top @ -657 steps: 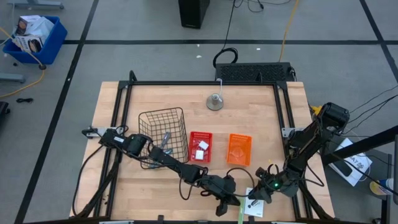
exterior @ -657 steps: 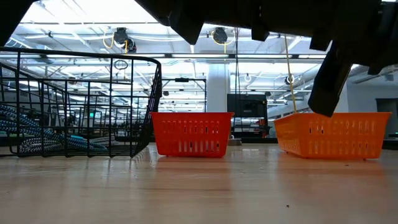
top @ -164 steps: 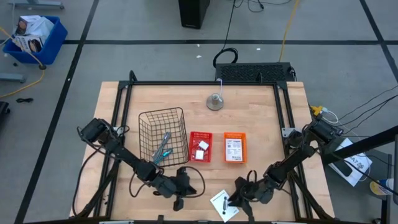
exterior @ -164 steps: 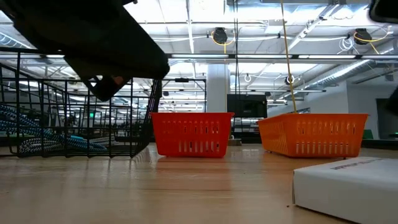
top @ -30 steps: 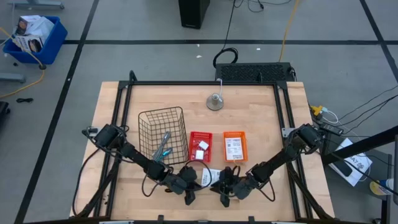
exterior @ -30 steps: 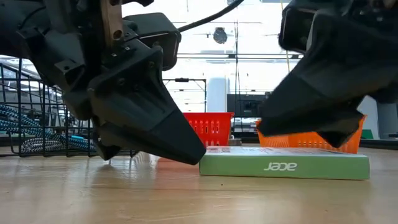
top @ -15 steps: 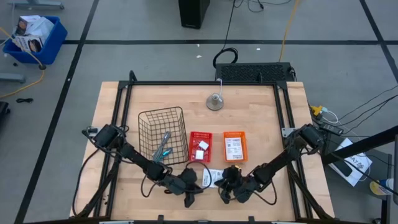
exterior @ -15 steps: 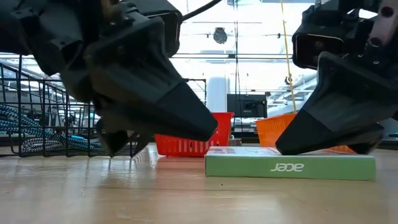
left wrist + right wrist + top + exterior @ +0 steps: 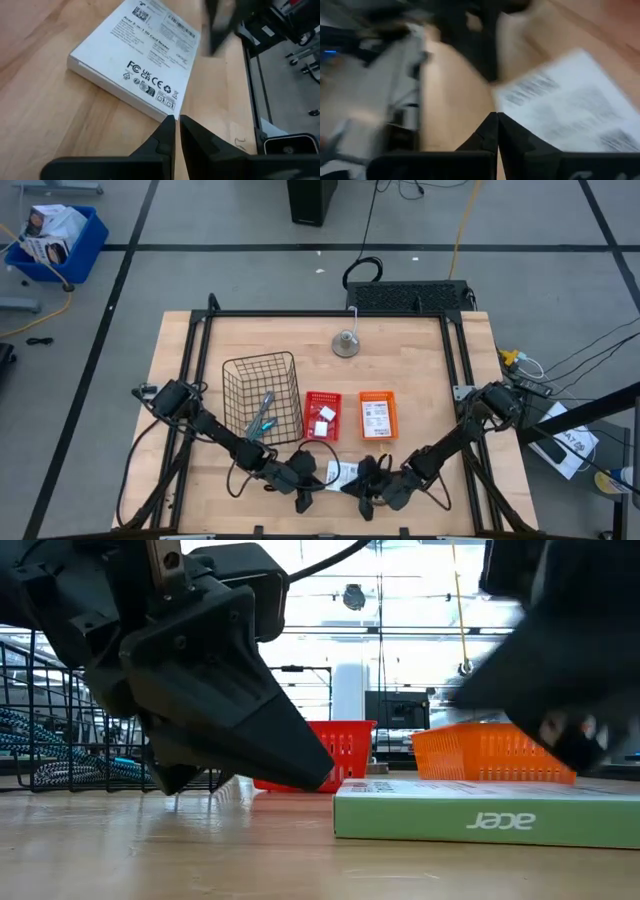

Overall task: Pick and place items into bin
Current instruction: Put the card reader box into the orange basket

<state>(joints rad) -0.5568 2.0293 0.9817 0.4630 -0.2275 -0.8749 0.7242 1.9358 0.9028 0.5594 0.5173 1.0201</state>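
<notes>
Grey floor crossed by dark tape lines surrounds the pale wooden table (image 9: 400, 350), which is framed by black rails. From its base at 9 o'clock the left arm is stretched low across the boards toward 6 o'clock, where the left gripper (image 9: 308, 480) is set with its fingers narrowed to a thin gap, holding nothing, its tips just at the corner of the flat white packet with black print and a green edge (image 9: 341, 471). From 3 o'clock the right arm is likewise folded low, and the right gripper (image 9: 367, 489) is pressed fully together, empty, just beside the packet's other side. One black wire basket (image 9: 263, 397) is seen left of centre, with bundled blue-and-grey braided cables (image 9: 262, 416) inside it. Two small plastic bins are counted: one red bin (image 9: 322, 416) holding two tiny white blocks (image 9: 323, 420), and one orange bin (image 9: 378, 415) containing a white printed card. One grey metal bell-shaped object (image 9: 346, 343) is placed toward 12 o'clock.
</notes>
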